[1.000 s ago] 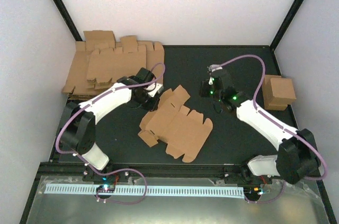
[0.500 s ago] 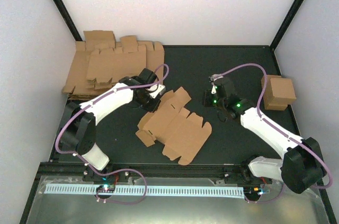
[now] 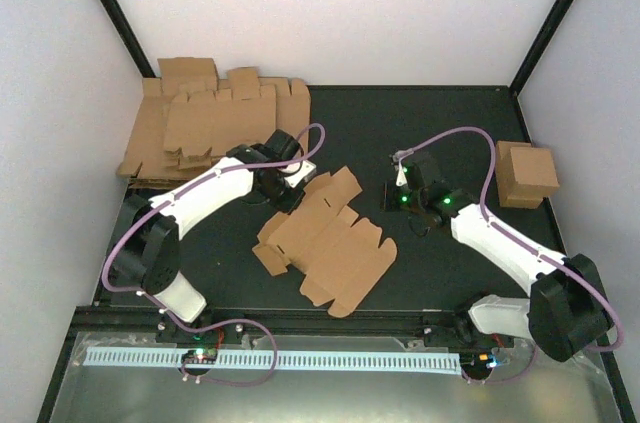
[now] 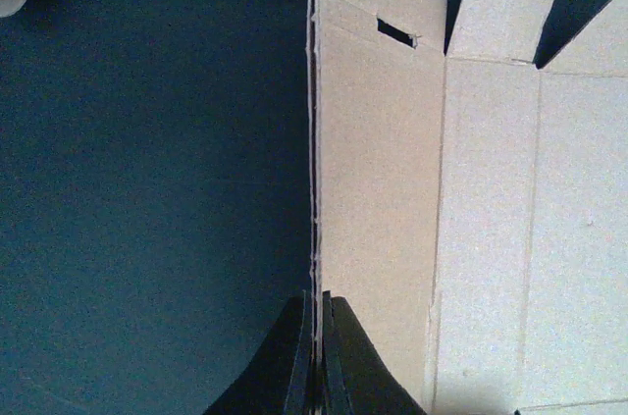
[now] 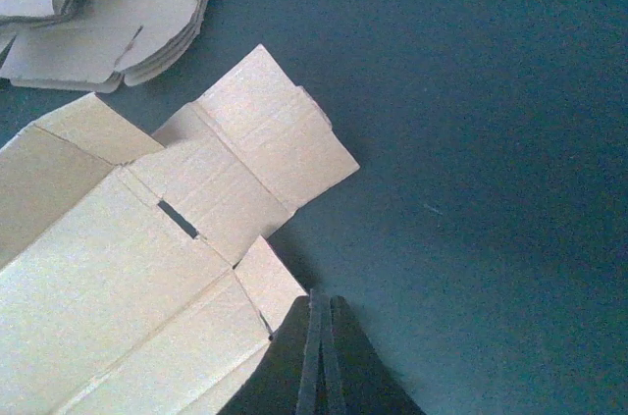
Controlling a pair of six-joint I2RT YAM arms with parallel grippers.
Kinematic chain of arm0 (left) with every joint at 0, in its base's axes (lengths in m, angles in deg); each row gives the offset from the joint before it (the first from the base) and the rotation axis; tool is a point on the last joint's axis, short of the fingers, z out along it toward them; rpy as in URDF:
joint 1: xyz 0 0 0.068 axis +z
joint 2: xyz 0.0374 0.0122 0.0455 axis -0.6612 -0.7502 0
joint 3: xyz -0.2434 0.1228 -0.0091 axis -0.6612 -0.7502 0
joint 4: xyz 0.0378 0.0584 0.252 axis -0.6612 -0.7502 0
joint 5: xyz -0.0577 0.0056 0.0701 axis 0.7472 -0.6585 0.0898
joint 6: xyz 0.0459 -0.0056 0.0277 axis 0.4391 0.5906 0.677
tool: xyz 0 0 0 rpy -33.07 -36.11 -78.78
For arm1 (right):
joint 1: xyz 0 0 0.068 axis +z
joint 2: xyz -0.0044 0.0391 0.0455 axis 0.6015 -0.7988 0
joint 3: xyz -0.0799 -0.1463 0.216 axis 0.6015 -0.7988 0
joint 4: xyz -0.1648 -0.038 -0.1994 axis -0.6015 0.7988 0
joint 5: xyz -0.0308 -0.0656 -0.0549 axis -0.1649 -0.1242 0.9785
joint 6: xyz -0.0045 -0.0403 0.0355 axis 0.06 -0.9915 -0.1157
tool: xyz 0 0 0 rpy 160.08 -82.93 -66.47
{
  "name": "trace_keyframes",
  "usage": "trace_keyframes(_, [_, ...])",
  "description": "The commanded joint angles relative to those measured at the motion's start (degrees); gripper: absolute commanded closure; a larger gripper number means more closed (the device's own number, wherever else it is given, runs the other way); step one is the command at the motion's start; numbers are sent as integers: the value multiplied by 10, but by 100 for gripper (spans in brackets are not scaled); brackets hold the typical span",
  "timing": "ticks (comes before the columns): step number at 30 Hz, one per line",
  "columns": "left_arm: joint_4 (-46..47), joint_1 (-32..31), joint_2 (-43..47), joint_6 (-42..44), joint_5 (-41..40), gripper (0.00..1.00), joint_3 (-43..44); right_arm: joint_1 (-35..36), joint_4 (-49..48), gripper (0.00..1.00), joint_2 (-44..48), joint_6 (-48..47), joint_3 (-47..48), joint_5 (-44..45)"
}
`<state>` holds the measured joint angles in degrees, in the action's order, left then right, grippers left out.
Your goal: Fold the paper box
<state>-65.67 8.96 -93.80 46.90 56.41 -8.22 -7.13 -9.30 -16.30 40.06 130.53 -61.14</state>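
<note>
Noted a small shift of the paper box point(image 3: 328, 243) toward the near edge of the worktop point(image 3: 400, 123) over the last second, with a slight turn. Noted also a move of the right pincer point(image 3: 393, 201) toward the near side, closer to the blank's right part.

Found the paper box lying open and unfolded in the middle of the worktop, between the two arms, with flaps and tabs spread out and a cut slot near one corner. Found the left pincer point(image 4: 316, 341) at the blank's far left edge, closed tight on that edge, with the cardboard sandwiched between the two fingers in the left wrist view. Found the right pincer fully closed, fingers pressed together with nothing between them, just beside a small corner flap of the blank. Unable to tell whether touching the flap or the worktop.

Recorded a pile of flat blanks point(image 3: 205, 128) in the far left corner, near the left arm and well apart from the right pincer. Recorded a folded brown box point(image 3: 527, 175) at the right edge of the worktop, apart from the blank and from both pincers.
</note>
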Motion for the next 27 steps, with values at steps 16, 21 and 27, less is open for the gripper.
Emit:
trace_keyframes(16, [-12, -79, 45, 41, -141, 99, 2, -3, 11, 98, -82, -8, 0, -172])
trace_keyframes(21, [1, -85, 68, 36, -138, 98, -14, -3, -18, 98, -127, -3, 4, -195])
trace_keyframes(27, [10, -90, 73, 38, -128, 98, -17, -3, -27, 98, -177, -11, 21, -174])
